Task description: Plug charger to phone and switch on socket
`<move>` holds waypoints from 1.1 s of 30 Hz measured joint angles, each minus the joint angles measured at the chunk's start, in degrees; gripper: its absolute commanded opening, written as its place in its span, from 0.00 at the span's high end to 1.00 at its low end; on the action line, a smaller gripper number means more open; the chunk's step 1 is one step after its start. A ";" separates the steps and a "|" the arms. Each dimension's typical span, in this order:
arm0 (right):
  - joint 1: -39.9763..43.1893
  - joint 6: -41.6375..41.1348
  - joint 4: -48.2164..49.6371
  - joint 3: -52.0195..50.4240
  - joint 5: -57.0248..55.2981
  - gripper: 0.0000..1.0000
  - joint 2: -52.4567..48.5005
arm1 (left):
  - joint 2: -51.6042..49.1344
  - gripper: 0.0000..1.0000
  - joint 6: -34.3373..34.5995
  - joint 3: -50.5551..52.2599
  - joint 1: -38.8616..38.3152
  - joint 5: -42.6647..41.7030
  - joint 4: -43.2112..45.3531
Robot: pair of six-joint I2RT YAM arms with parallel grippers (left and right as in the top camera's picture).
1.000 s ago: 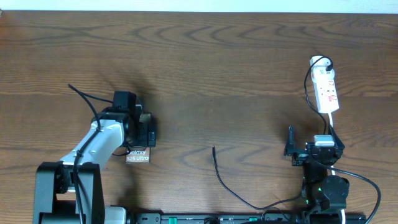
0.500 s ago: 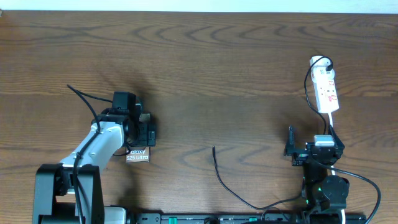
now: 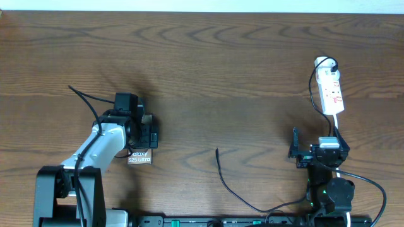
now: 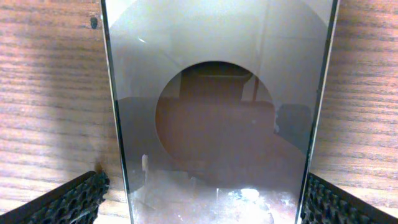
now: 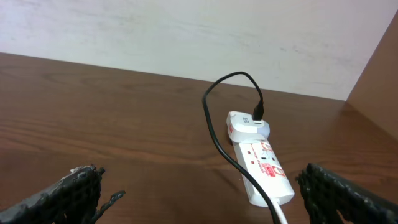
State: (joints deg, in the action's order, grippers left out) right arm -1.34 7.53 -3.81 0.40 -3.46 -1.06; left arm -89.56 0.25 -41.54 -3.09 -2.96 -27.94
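The phone lies flat on the wooden table at the left; only its lettered end shows under my left gripper. In the left wrist view its glossy face fills the frame. My left gripper is open, its pads on either side of the phone, with a small gap on the left. The charger cable lies loose at centre front, plug tip toward the far side. The white socket strip lies at the right, and the cable runs from its white plug. My right gripper is open and empty, short of the strip.
A white wall rises behind the table's far edge. The strip's white cord runs toward my right arm's base. A thin black cable loops off my left arm.
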 measured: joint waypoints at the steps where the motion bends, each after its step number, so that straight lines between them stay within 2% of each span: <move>1: 0.00 0.00 0.00 0.00 0.00 0.01 0.00 | -0.07 0.02 -0.24 -0.04 0.00 -0.04 0.00; 13: 0.00 0.00 0.00 0.00 0.00 0.01 0.00 | -0.09 0.00 -0.55 -0.11 0.00 -0.09 0.00; 16: 0.00 0.00 0.00 0.00 0.00 0.01 0.00 | -0.09 0.06 -0.74 -0.11 0.00 -0.11 0.02; 25: 0.00 0.00 0.00 0.00 0.00 0.01 0.00 | -0.24 0.12 -1.33 -0.22 -0.07 -0.13 0.24; 33: 0.00 0.00 0.00 0.00 0.00 0.01 0.00 | -0.31 0.14 -1.57 -0.22 -0.07 -0.13 0.37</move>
State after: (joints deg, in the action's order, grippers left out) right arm -1.34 7.53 -3.81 0.40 -3.46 -1.06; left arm -89.86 -1.32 -41.76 -3.16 -3.09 -27.57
